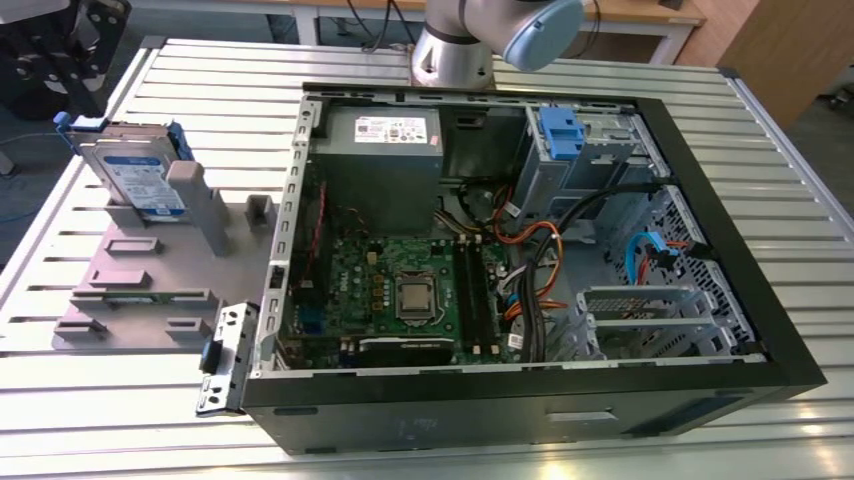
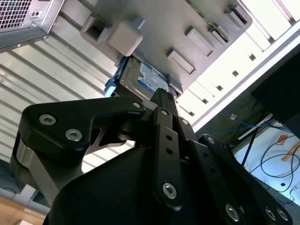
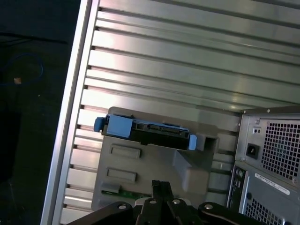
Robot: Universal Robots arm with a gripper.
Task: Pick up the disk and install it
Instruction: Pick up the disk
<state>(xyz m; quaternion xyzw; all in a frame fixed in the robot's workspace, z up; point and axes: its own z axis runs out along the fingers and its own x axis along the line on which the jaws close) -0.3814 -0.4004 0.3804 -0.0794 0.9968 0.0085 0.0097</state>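
Observation:
The disk (image 1: 134, 178) is a silver hard drive with a white-and-blue label in a blue carrier. It stands on edge in a grey holder block (image 1: 147, 275) at the exterior view's left, outside the computer case. My gripper (image 1: 83, 95) hangs just above and behind the disk's top edge, apart from it. In the first wrist view the disk (image 3: 150, 132) shows edge-on beyond the fingertips (image 3: 160, 186), which sit together with nothing between them. The second wrist view has the disk (image 2: 149, 78) past the black gripper (image 2: 161, 99).
The open black computer case (image 1: 747, 300) lies on the slatted metal table (image 1: 200, 80). Inside are the motherboard (image 1: 400, 290), a grey power supply (image 1: 380, 150), loose cables, and a grey drive cage with a blue latch (image 1: 561, 135). The arm's base (image 1: 454, 55) stands behind the case.

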